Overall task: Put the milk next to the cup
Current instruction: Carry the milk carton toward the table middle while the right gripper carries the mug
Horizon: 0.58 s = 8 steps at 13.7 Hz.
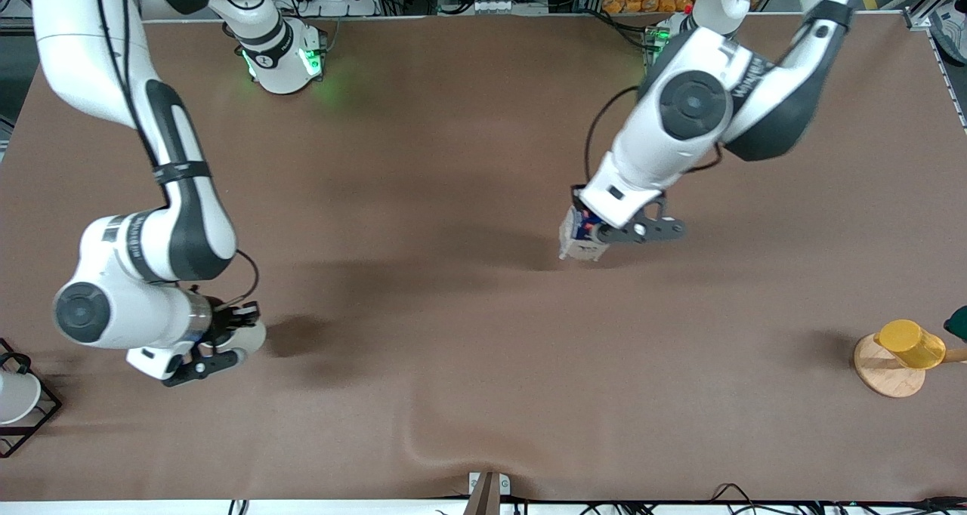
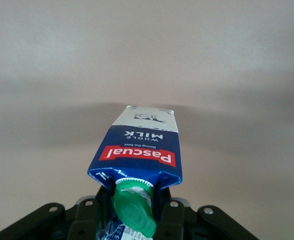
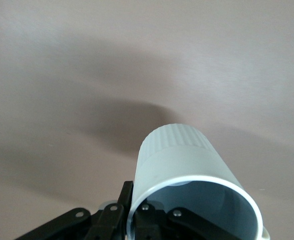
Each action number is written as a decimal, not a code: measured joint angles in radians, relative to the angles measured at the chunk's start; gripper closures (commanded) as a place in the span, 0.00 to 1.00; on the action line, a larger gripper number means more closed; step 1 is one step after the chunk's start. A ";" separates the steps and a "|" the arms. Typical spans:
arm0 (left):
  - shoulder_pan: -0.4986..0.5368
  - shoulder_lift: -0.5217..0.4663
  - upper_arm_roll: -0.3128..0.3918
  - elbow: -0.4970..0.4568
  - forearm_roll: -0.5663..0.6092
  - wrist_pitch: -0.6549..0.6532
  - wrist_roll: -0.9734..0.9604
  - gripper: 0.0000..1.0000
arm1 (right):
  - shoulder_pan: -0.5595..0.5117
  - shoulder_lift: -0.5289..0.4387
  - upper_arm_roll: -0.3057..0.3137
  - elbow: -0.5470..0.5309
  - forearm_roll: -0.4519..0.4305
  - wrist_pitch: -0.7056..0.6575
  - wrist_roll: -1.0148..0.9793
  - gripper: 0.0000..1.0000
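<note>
Between the pinching fingers of the left gripper (image 1: pixel 588 229) sits the milk carton (image 1: pixel 580 237) above the table (image 1: pixel 453 198), while the right gripper (image 1: pixel 227 341) grips the mug (image 3: pixel 187 175).

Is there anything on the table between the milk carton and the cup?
Nothing visible. The left claw holds the milk mid-table; the right claw holds the cup toward the right arm's end. Only bare brown table lies between them.

Even overhead light, soft dark shadows on the table (image 1: pixel 453 160) beneath both arms. Green glow at the arm bases. Wrist views softer: green cap (image 2: pixel 134 212) and cup (image 3: pixel 187 175) rim blurred close up.
</note>
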 measured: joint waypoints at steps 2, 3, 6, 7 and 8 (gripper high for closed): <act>-0.026 0.000 0.000 0.000 0.000 -0.001 -0.028 0.68 | 0.051 0.000 0.001 0.000 0.000 0.009 0.101 1.00; -0.036 0.000 0.000 0.000 0.000 -0.001 -0.045 0.68 | 0.078 0.001 0.002 0.000 0.000 0.028 0.156 1.00; -0.096 0.018 0.000 -0.001 0.000 -0.003 -0.134 0.68 | 0.163 0.002 0.003 0.000 0.001 0.074 0.358 1.00; -0.123 0.030 0.000 0.002 0.000 -0.002 -0.166 0.68 | 0.194 0.004 0.004 0.000 0.001 0.076 0.431 1.00; -0.141 0.041 0.001 0.009 0.002 0.000 -0.186 0.68 | 0.223 0.006 0.004 0.000 0.001 0.078 0.493 1.00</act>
